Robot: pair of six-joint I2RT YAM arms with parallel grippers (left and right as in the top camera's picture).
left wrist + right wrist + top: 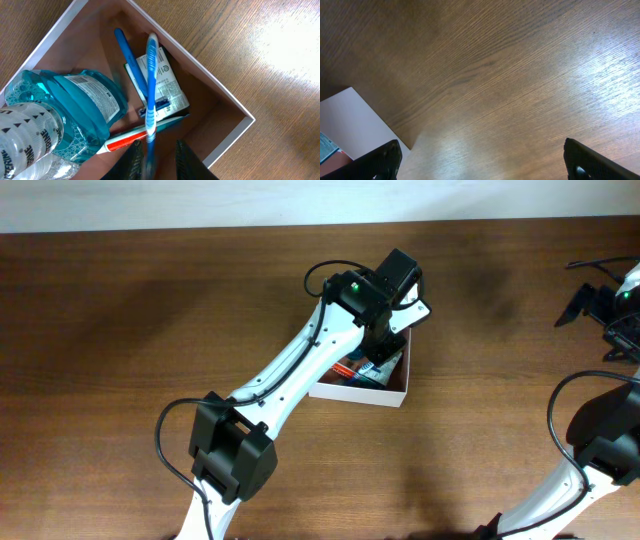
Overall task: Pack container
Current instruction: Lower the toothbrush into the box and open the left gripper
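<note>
Brown wood-grain tabletop (120, 330) carries the container (360, 394), which sits a little right of the middle, turned at an angle, with its white walls around a reddish-brown inside. The left arm reaches from the near edge across to it, and the left gripper (157, 162) hangs over the container's far part.

From the left wrist, a blue-and-white toothbrush (151, 75) runs from between the jaws out over the contents, its handle end toward the far wall. Its near end is blurred between the two dark fingers (134, 159), and I cannot tell whether they pinch it or stand just clear of it.

Under the toothbrush lies a green-and-white carton (167, 85), with a plain blue handle (127, 55) slanting along its left side. A teal mouthwash bottle (75, 110) fills the left of the container, lying on its side. A white toothpaste tube (125, 142) with a red band rests just below it, crossing under the toothbrush.

The right gripper (480, 162) is well off to the right over bare wood, its jaws spread wide and holding nothing. Its camera catches one white corner of the container at the left.
</note>
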